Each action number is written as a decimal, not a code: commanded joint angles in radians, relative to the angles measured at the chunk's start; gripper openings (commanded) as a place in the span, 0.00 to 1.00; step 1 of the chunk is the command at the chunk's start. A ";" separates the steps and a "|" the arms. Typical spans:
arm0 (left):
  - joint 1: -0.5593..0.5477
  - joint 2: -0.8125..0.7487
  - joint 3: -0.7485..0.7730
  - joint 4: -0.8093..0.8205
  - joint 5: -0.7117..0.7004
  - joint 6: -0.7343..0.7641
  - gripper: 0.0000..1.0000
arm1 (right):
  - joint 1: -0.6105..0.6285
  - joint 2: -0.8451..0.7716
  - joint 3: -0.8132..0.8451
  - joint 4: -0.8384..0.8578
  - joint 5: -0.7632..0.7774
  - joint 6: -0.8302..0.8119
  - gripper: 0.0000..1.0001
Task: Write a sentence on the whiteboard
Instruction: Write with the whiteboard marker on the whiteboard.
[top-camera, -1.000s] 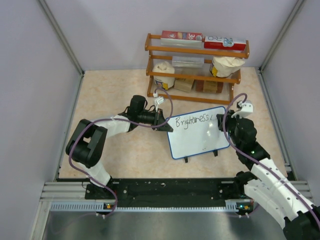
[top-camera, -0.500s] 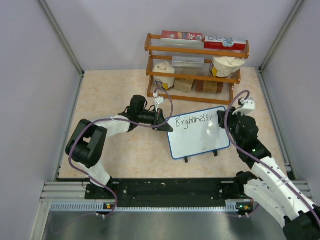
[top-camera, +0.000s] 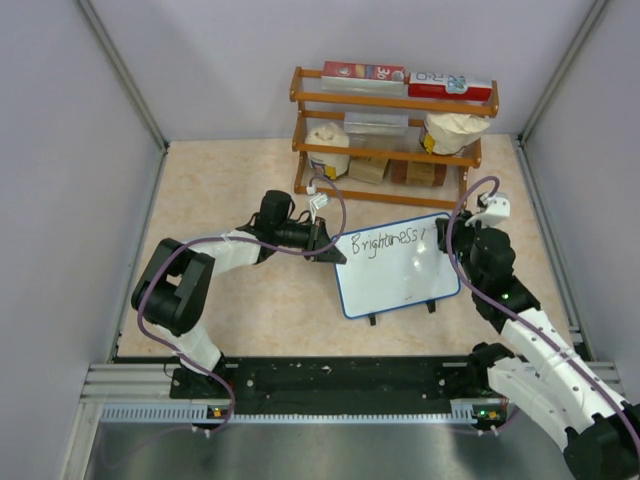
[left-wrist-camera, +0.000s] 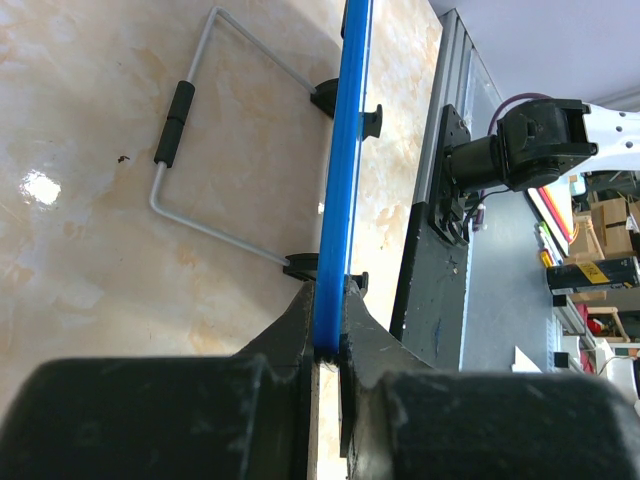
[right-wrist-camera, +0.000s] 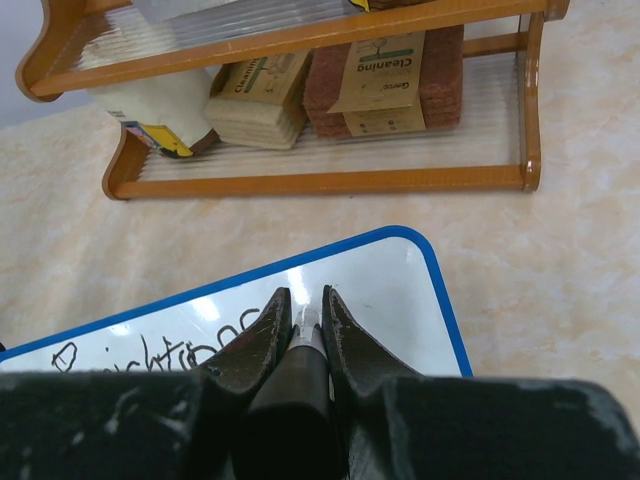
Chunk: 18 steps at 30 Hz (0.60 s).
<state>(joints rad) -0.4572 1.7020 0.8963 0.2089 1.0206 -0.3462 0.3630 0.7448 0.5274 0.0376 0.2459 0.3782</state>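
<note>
The whiteboard (top-camera: 400, 275), white with a blue rim, stands tilted in the middle of the table. Black lettering (top-camera: 378, 242) along its top reads "Brightness" followed by a short stroke. My left gripper (top-camera: 327, 250) is shut on the board's left edge; the left wrist view shows the blue rim (left-wrist-camera: 340, 180) clamped between the jaws (left-wrist-camera: 327, 345). My right gripper (top-camera: 447, 248) is shut on a black marker (right-wrist-camera: 300, 365) with its tip on the board's upper right part (right-wrist-camera: 380, 300), just right of the lettering (right-wrist-camera: 150, 355).
A wooden rack (top-camera: 392, 135) with boxes, bags and sponges stands behind the board, close to the right gripper (right-wrist-camera: 330, 180). A wire stand (left-wrist-camera: 190, 150) props the board's back. Side walls enclose the table; the black arm rail (top-camera: 340, 380) runs along the near edge.
The right gripper with the marker has shifted slightly up and down at the board's upper right, lengthening the short stroke after "Brightness". The left arm and the board have not moved.
</note>
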 joint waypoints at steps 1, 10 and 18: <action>-0.012 0.031 -0.019 -0.069 -0.163 0.144 0.00 | -0.015 0.004 0.045 0.059 0.016 0.013 0.00; -0.012 0.031 -0.019 -0.068 -0.159 0.142 0.00 | -0.033 0.042 0.033 0.070 0.010 0.019 0.00; -0.011 0.031 -0.019 -0.068 -0.160 0.141 0.00 | -0.039 0.019 0.023 0.053 0.003 0.019 0.00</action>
<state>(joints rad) -0.4568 1.7023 0.8963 0.2073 1.0180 -0.3477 0.3412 0.7792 0.5274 0.0814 0.2417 0.3946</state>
